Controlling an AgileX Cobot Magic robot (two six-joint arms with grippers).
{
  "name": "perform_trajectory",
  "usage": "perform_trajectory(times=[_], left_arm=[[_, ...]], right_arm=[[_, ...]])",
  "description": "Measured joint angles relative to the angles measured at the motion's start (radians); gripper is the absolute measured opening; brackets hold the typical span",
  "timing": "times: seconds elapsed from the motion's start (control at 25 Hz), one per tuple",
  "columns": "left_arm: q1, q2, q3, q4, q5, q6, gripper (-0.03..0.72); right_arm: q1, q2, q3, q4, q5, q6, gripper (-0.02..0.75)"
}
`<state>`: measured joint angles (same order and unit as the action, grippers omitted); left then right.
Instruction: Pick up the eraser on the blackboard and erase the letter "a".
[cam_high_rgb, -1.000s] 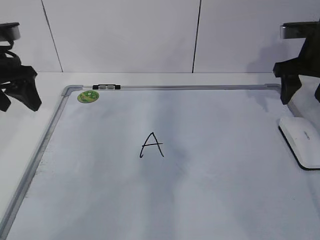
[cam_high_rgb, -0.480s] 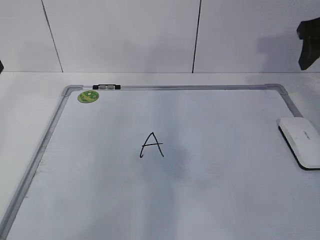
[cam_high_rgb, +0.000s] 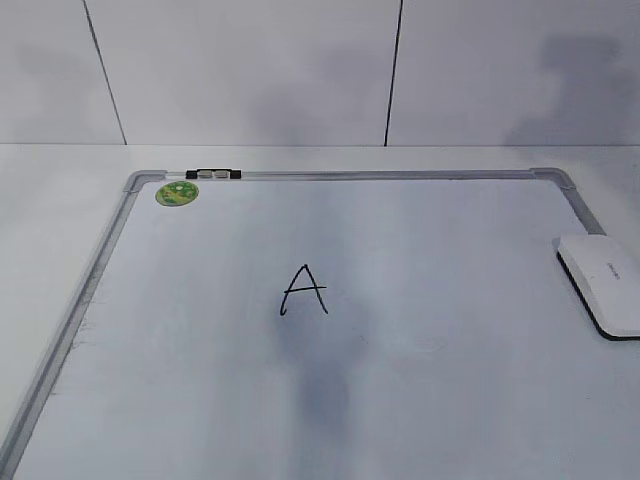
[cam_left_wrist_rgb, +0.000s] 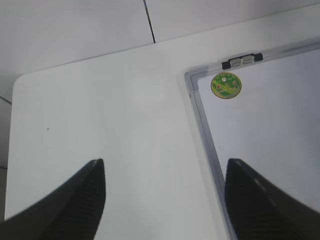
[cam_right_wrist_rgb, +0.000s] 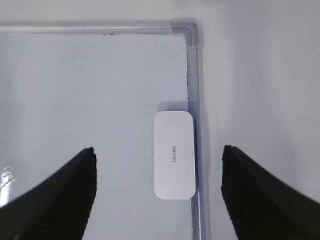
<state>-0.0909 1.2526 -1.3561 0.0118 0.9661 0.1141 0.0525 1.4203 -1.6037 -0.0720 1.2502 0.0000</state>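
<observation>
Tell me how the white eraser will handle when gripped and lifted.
The eraser looks like a stiff, smooth plastic block, so probably rigid but somewhat slippery. It lies flat and low against the blackboard's frame, so it is unlikely to roll or tip. It seems light.

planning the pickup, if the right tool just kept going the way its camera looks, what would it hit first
Most likely the eraser: it lies between the open right tool fingers, slightly right of centre, on the blackboard's right frame edge. Depth is unclear from this view.
</observation>
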Motion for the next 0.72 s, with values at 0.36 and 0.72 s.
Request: perform_trajectory(times=[0.36, 0.72], left_arm=[[0.000, -0.193, 0.000, 0.000, -0.017, 0.000, 0.552], [0.000, -0.378, 0.000, -0.019, -0.142, 0.000, 0.578]], right_arm=[[0.000, -0.196, 0.000, 0.046, 0.005, -0.073, 0.592], [0.000, -0.414, -0.002, 0.051, -0.172, -0.115, 0.592]])
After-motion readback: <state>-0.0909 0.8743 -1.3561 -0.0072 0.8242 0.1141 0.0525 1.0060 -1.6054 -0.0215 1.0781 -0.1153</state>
